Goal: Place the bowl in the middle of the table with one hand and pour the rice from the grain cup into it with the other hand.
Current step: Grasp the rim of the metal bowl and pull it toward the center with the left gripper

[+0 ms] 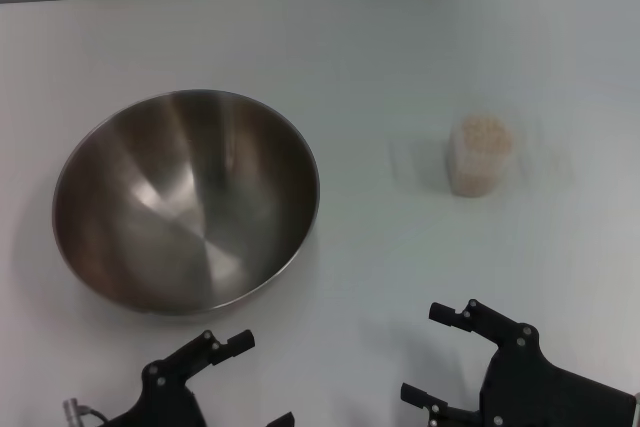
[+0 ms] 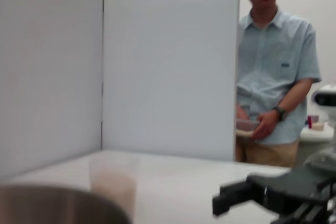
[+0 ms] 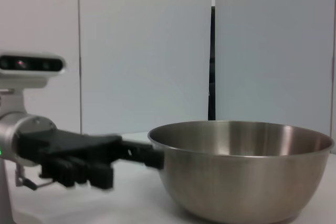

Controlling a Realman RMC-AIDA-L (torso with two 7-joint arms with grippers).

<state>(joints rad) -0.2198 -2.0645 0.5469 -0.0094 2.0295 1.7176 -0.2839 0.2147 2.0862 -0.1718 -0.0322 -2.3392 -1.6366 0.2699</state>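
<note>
The stainless-steel bowl (image 1: 186, 199) stands empty on the left part of the white table (image 1: 400, 57). It also shows in the right wrist view (image 3: 247, 171) and its rim in the left wrist view (image 2: 58, 203). The clear grain cup (image 1: 480, 155) stands upright to the right, filled with rice (image 1: 482, 133); it also shows in the left wrist view (image 2: 113, 182). My left gripper (image 1: 258, 379) is open and empty at the near edge, just in front of the bowl. My right gripper (image 1: 428, 354) is open and empty at the near edge, well short of the cup.
A white partition wall (image 2: 168, 61) stands behind the table's far edge. A person (image 2: 273, 66) in a light shirt stands beyond it. Bare tabletop lies between the bowl and the cup.
</note>
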